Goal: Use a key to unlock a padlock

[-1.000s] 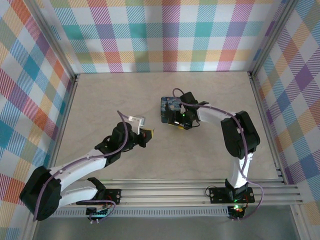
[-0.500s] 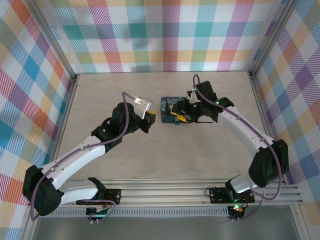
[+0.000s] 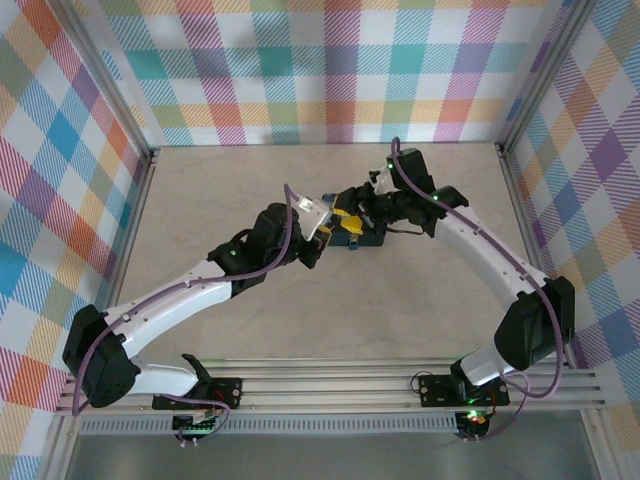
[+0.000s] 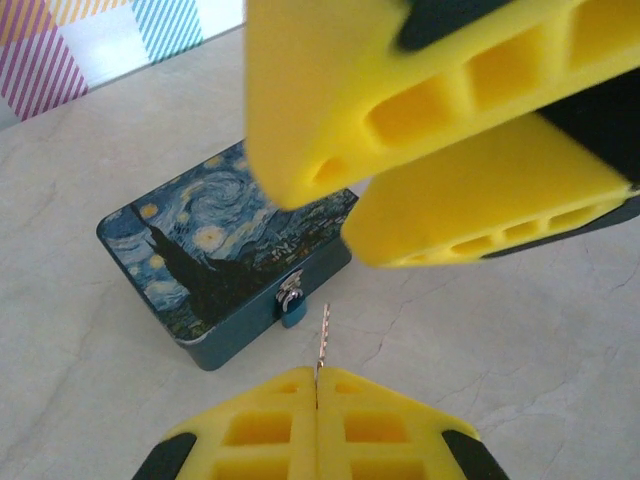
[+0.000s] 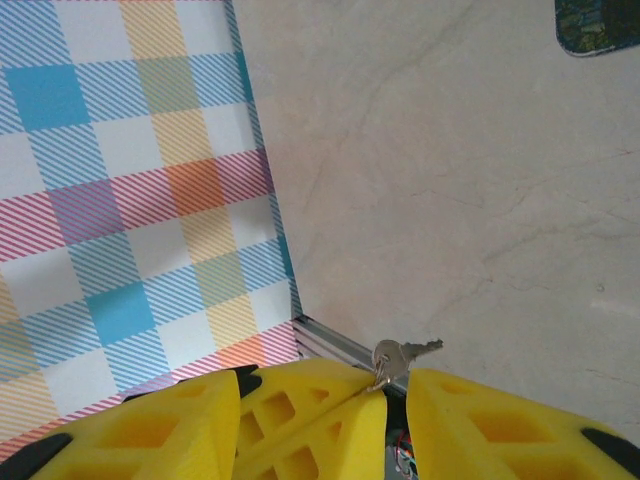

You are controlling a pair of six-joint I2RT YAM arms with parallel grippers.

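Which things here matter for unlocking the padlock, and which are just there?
For the job: key in left gripper; padlock; tin it hangs on.
Just there: table; plaid walls; rails.

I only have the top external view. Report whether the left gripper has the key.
Observer: Yes, the left gripper is shut on a thin silver key, blade sticking out past its fingertips.
Operator: Locate the padlock.
Observer: A small blue padlock hangs on the front latch of the rectangular box with a starry-night lid.
Operator: Give the key's position.
Observer: In the left wrist view its tip shows beside the padlock, not inserted.
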